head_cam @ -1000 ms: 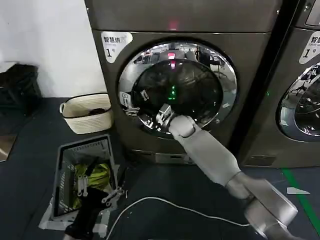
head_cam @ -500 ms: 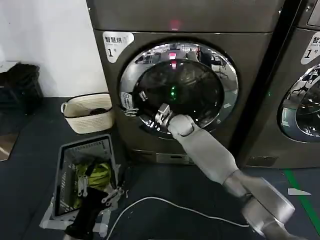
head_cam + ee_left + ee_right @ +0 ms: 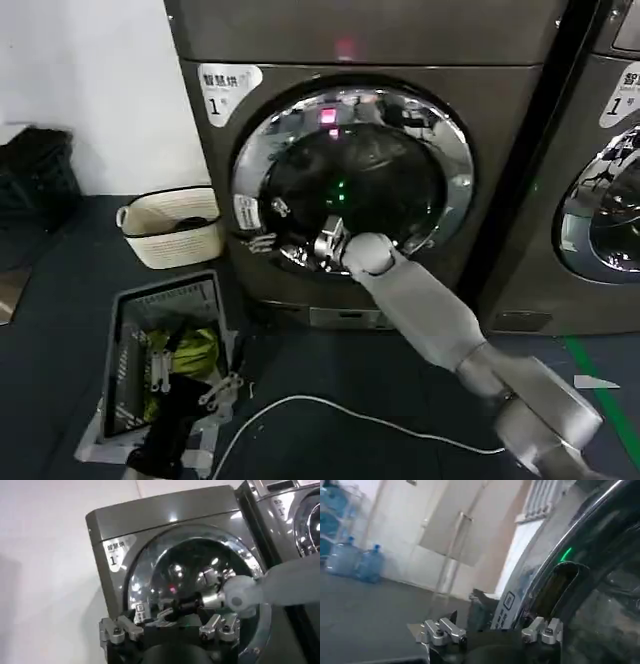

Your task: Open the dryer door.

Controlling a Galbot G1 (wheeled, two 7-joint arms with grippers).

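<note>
The dryer door, a wide chrome ring around dark glass, stands slightly ajar, its left edge lifted off the machine front. My right gripper is at that left edge beside the small white label, open around the rim with one finger on each side. The left wrist view shows the door and the right gripper at its edge. In the right wrist view the chrome rim runs between the right gripper's fingers. My left gripper hangs open, low over the grey crate, far from the door.
A cream basket sits on the floor left of the dryer. A grey crate with yellow-green cloth lies below it. A white cable crosses the dark floor. A second machine stands at the right, a black bag at the left.
The door's left edge has swung outward to the left, and a dark gap has opened along its upper rim. My right gripper moved with it. The left arm stayed put.
</note>
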